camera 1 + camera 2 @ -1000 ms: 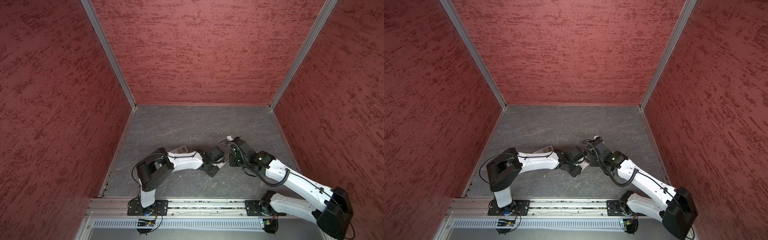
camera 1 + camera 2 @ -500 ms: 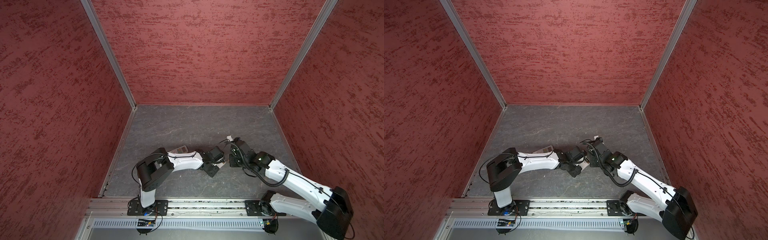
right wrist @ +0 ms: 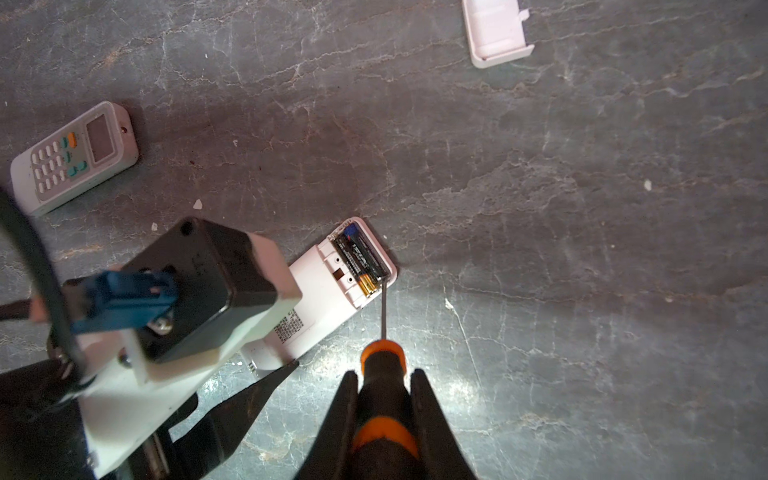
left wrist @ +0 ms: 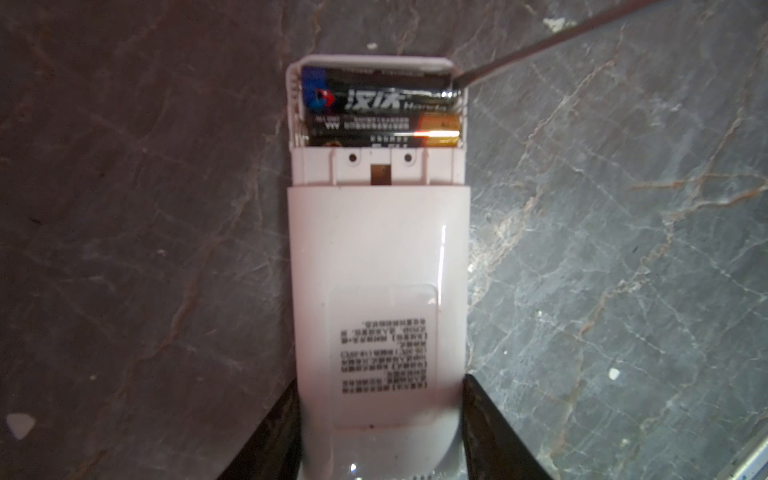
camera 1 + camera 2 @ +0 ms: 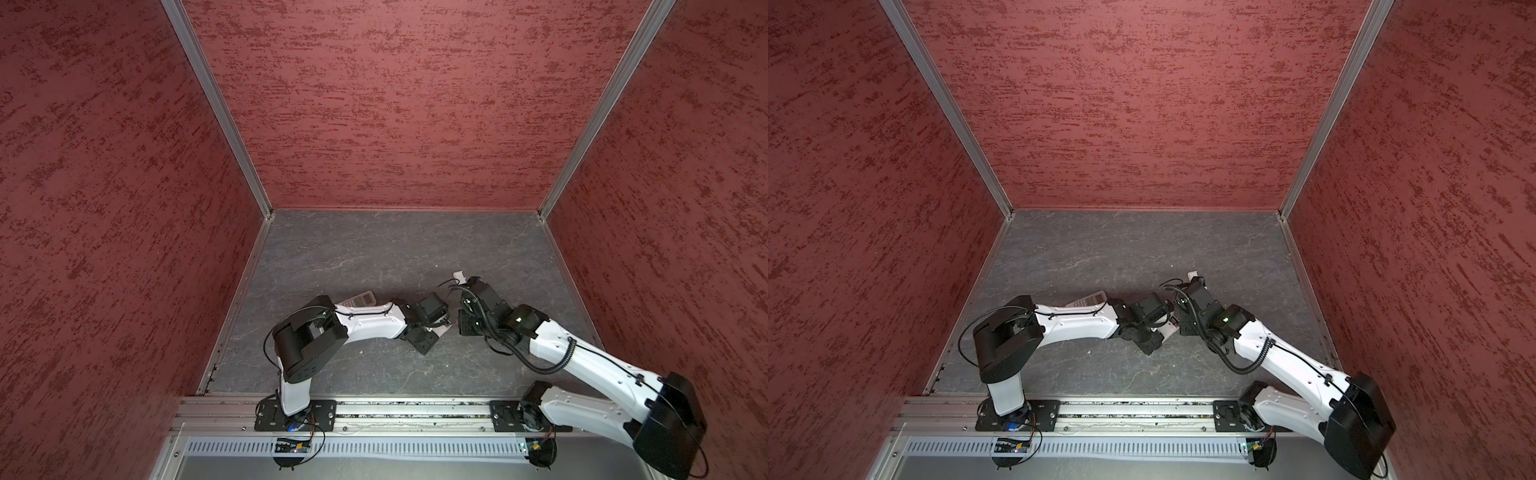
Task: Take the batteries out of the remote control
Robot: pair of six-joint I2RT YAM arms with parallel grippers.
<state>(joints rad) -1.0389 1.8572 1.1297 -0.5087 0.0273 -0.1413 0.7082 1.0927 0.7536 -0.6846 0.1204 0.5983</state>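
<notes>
The work surface was a dark grey tabletop [image 5: 374,249] veined like slate, scuffed and dotted with small pale chips [image 4: 19,424]. Rough red plastered walls [image 5: 395,104] closed it in on three sides, joined at the back corners by aluminium posts [image 5: 216,104]. Along the near edge ran an aluminium rail [image 5: 415,409] carrying both arm bases.

Both arms met low over the near middle of the tabletop. There a white remote control [image 4: 374,241] lay back-up and flat, its battery bay uncovered. The two batteries [image 4: 374,102] sat inside it side by side, across the remote's width, black with gold ends.

The left gripper [image 4: 380,386] pinched the remote control by its long edges at the end away from the bay, one finger on each side. The right gripper [image 3: 384,374] was clamped on the handle of an orange-and-black screwdriver [image 3: 382,357]. The thin shaft reached to the end of the outer battery at the bay's corner.

The white battery cover [image 3: 496,35] lay inside-up, well apart from the remote control, towards the back. A second remote [image 3: 75,156] lay face-up beside the left arm, showing its screen and keys.
</notes>
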